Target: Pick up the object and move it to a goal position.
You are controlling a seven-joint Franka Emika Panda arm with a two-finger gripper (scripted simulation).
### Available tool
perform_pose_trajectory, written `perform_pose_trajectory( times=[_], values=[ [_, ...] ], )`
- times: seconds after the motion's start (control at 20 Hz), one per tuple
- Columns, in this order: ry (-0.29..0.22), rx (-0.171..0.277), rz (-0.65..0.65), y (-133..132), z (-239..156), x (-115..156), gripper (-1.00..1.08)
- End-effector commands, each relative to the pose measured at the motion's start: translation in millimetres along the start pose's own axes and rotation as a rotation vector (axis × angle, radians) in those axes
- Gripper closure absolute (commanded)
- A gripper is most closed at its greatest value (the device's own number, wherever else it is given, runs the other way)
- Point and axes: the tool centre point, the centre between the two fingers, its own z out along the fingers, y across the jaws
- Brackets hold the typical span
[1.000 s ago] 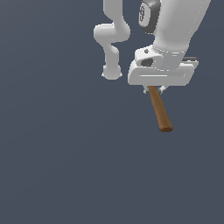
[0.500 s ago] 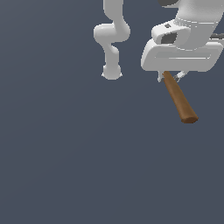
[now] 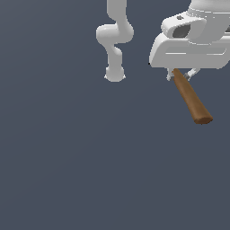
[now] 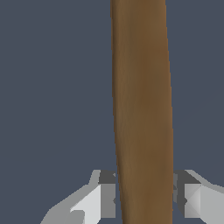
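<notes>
Top middle in the exterior view: only the white jointed robot arm base (image 3: 114, 72) on the plain grey-blue floor (image 3: 67, 157). Further right, high up: the white two-fingered gripper (image 3: 180, 74), pinching the slim brown wooden-looking cylindrical stick (image 3: 191, 98) by its upper end, free end hanging down and rightward, clear of the floor. Worth carrying slowly and steadily (end-held, so likely to swing), keeping the squeeze firm, pads (image 4: 107, 192) flush on both sides. No goal marker visible.

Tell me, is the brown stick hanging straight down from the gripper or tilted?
Tilted. In the exterior view the stick slants from the gripper down toward that view's right. The wrist view shows a finger on each side of it.
</notes>
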Motion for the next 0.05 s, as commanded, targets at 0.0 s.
perform_pose_trajectory(
  times=[0.0],
  values=[
    [0.003, 0.001, 0.0, 0.2, -1.7, 0.6, 1.08]
  ],
)
